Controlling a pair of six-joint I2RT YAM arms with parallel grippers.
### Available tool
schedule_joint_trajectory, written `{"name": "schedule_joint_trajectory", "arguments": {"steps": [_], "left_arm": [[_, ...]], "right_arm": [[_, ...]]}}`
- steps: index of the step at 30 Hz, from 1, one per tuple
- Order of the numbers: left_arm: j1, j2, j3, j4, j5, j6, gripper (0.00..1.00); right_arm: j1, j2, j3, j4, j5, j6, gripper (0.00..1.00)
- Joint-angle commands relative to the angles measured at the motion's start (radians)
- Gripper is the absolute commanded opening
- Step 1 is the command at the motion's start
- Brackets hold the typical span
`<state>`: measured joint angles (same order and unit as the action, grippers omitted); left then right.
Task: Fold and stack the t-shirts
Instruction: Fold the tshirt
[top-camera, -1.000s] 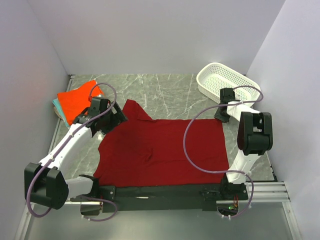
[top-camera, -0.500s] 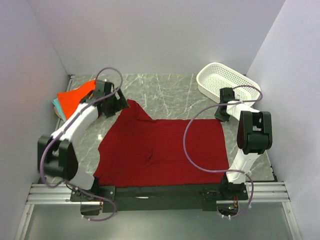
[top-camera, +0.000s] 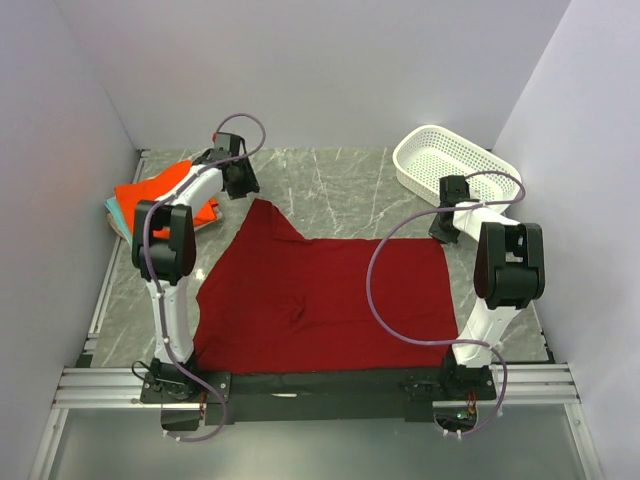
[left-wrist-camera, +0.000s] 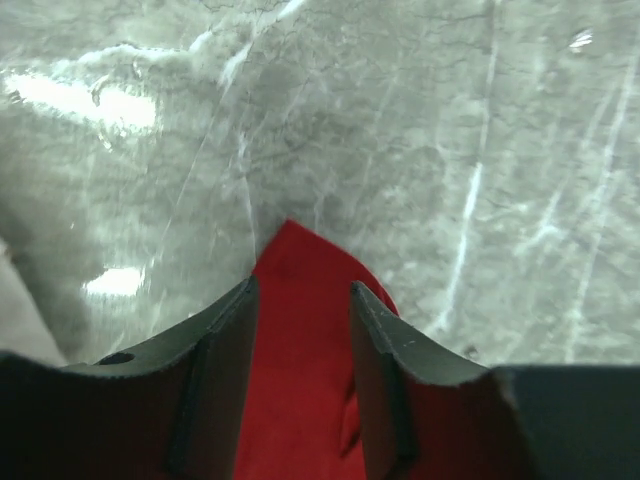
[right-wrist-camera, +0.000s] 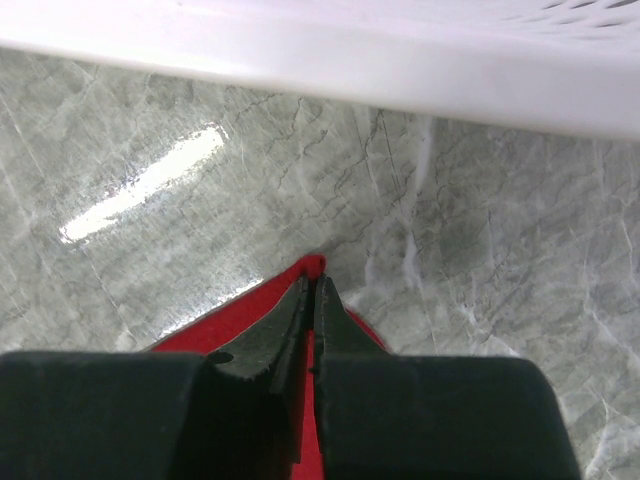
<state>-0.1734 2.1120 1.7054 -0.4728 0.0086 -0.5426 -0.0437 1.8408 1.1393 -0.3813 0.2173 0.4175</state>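
Observation:
The dark crimson t-shirt (top-camera: 320, 295) lies spread flat on the marble table. My left gripper (top-camera: 248, 190) is at its far left corner. In the left wrist view the left gripper (left-wrist-camera: 302, 292) stands astride the pointed red tip (left-wrist-camera: 300, 250), jaws still apart, with cloth lying between them. My right gripper (top-camera: 443, 232) is at the shirt's far right corner. Seen from the right wrist, the right gripper (right-wrist-camera: 315, 285) is pinched shut on that red corner (right-wrist-camera: 316, 265). An orange t-shirt (top-camera: 150, 195) lies on a teal one (top-camera: 112, 210) at the far left.
The white perforated basket (top-camera: 450, 165) stands at the back right, and its wall (right-wrist-camera: 400, 70) is close ahead of the right gripper. Side walls close in the table on left and right. Bare marble (top-camera: 340, 185) lies beyond the shirt.
My left arm swung from the shirt's left side out to its far left corner, and its jaws narrowed. The right jaws closed on the far right corner.

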Motion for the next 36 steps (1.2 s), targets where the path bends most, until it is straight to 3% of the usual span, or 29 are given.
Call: {"name": "schedule_joint_trajectory", "arguments": {"steps": [1,6,25,28,36], "left_arm": [[-0.001,0.037,0.072,0.013,-0.006,0.056,0.46],[-0.003,0.103,0.1,-0.032,-0.065,0.096,0.46],[-0.024,0.186,0.148,-0.03,-0.047,0.139,0.45],[-0.026,0.197,0.148,-0.033,-0.052,0.144,0.39],[-0.028,0.206,0.128,-0.023,-0.001,0.136,0.06]], "right_arm": [[0.001,-0.017,-0.016,-0.051,0.007,-0.002,0.04],[0.001,-0.002,-0.006,-0.054,-0.012,0.009,0.02],[0.001,-0.002,0.007,-0.068,-0.021,0.007,0.01],[0.001,0.0,0.007,-0.07,-0.022,0.007,0.01],[0.001,0.002,0.013,-0.079,-0.027,0.007,0.0]]}}
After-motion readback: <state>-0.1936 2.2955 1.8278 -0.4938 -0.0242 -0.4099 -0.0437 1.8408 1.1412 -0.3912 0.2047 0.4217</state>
